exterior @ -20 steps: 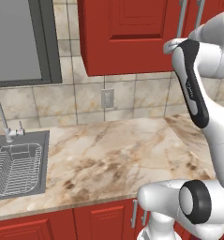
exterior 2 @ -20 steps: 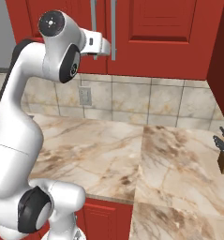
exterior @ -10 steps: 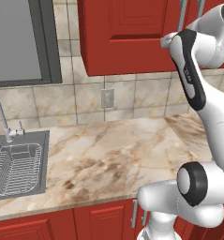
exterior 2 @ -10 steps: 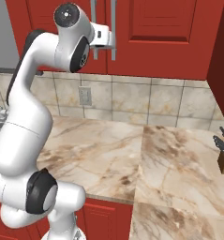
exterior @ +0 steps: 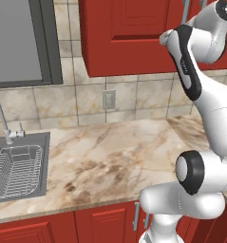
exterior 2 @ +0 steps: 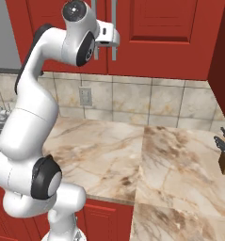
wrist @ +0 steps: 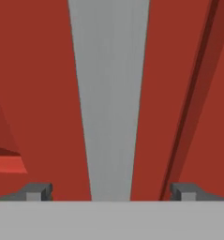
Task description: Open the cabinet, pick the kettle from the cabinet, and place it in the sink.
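Hand view: gripper (wrist: 111, 193) spread wide, fingertips (wrist: 37, 191) straddling the silver bar handle (wrist: 109, 103) of the cabinet (wrist: 33, 79), not clamped on it. Right base view has the hand up at the closed doors (exterior 2: 161, 33). Sink (exterior: 17, 171) with dish rack sits far left on the marble counter (exterior: 115, 156); kettle hidden.

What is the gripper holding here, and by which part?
Nothing yet. The gripper is open, its fingertips either side of the cabinet's silver bar handle, apart from it.
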Tool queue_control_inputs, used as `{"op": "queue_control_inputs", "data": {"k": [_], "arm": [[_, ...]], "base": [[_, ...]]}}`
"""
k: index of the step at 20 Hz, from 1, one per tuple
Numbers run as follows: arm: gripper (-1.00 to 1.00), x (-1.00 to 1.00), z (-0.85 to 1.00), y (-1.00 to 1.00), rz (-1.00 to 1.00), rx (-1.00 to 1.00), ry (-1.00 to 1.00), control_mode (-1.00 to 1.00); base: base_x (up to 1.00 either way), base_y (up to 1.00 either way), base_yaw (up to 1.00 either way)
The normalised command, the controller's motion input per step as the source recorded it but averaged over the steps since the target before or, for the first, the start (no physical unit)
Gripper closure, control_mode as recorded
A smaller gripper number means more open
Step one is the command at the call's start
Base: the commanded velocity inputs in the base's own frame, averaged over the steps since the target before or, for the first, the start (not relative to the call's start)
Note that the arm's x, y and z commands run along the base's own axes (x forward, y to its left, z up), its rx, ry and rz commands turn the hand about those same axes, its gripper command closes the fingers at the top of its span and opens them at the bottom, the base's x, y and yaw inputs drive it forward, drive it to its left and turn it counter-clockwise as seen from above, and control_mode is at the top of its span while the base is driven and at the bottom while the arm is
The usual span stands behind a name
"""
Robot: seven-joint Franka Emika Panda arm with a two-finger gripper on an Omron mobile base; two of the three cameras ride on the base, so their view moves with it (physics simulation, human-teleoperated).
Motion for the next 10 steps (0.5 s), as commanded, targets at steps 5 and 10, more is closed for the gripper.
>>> {"op": "queue_control_inputs", "data": {"k": [5, 10], "arm": [[1.00, 0.46, 0.00, 0.02, 0.00, 0.00, 0.01, -1.00], [1.00, 0.21, -0.03, 0.25, 0.00, 0.00, -0.02, -1.00]], "base": [[0.00, 0.00, 0.00], [0.00, 0.00, 0.00]]}}
